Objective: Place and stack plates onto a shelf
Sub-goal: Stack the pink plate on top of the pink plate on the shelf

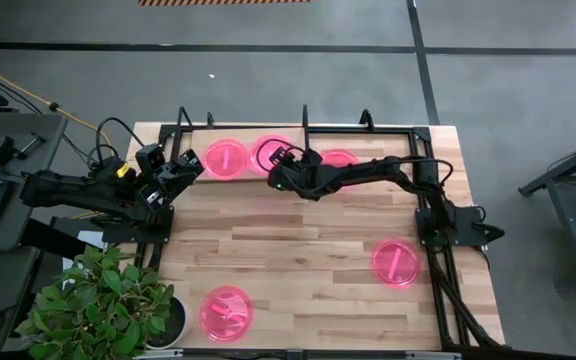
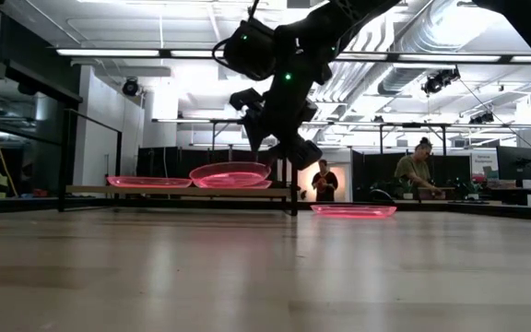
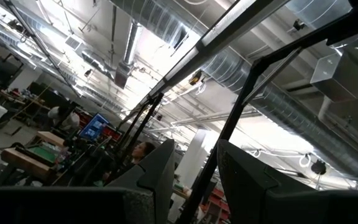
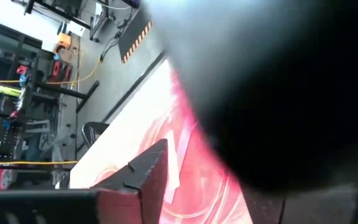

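Note:
The shelf (image 1: 243, 140) (image 2: 90, 190) stands along the table's far edge. A pink plate (image 1: 225, 158) (image 2: 148, 182) lies flat on its left half. On its right half is a stack of two plates (image 2: 231, 173), the top plate (image 1: 268, 152) tilted with its right rim raised. My right gripper (image 1: 276, 160) (image 2: 289, 152) (image 4: 191, 155) hovers open at that rim, one finger on each side. My left gripper (image 1: 190, 163) (image 3: 197, 180) waits open and empty by the shelf's left end, pointing up. My right gripper has its fingers apart, above and below the right rim of the top plate (image 4: 185, 168), coming in slanting down from the table's right. Whether a finger touches the rim I cannot tell. The plate lies on the plate beneath it.
More plates lie on the tabletop: one just right of the shelf (image 1: 340, 158) (image 2: 353, 210), one near the right edge (image 1: 396, 262), one at the near left (image 1: 226, 312). A potted plant (image 1: 103, 300) stands off the near-left corner. People stand in the room behind.

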Controlling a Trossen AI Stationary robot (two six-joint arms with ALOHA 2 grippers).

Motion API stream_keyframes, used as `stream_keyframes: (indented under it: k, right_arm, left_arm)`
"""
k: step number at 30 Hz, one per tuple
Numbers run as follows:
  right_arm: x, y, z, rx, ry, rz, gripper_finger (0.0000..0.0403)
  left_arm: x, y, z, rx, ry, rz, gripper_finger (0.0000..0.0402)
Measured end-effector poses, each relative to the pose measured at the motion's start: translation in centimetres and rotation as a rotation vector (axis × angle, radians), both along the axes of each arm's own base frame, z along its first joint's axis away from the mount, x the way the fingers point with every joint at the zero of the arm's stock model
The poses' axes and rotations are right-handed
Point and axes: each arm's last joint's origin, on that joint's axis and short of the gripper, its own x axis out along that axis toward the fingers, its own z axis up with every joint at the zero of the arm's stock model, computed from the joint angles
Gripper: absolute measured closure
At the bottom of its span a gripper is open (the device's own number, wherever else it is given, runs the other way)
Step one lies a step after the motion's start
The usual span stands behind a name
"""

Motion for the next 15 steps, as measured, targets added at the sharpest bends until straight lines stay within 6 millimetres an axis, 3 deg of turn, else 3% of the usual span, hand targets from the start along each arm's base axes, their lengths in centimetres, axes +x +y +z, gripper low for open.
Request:
stream_keyframes:
  k: [7, 15]
  right_arm:
    - [0.3, -0.3, 2.2, 0.018, 0.050, -0.004, 0.0227]
    - [0.3, -0.8, 4.4, 0.045, 0.155, 0.059, 0.0249]
  left_arm:
    - [0.0, 0.0, 0.0, 0.002, 0.000, 0.010, 0.0291]
    - [0.0, 0.0, 0.0, 0.022, 0.000, 0.028, 0.0291]
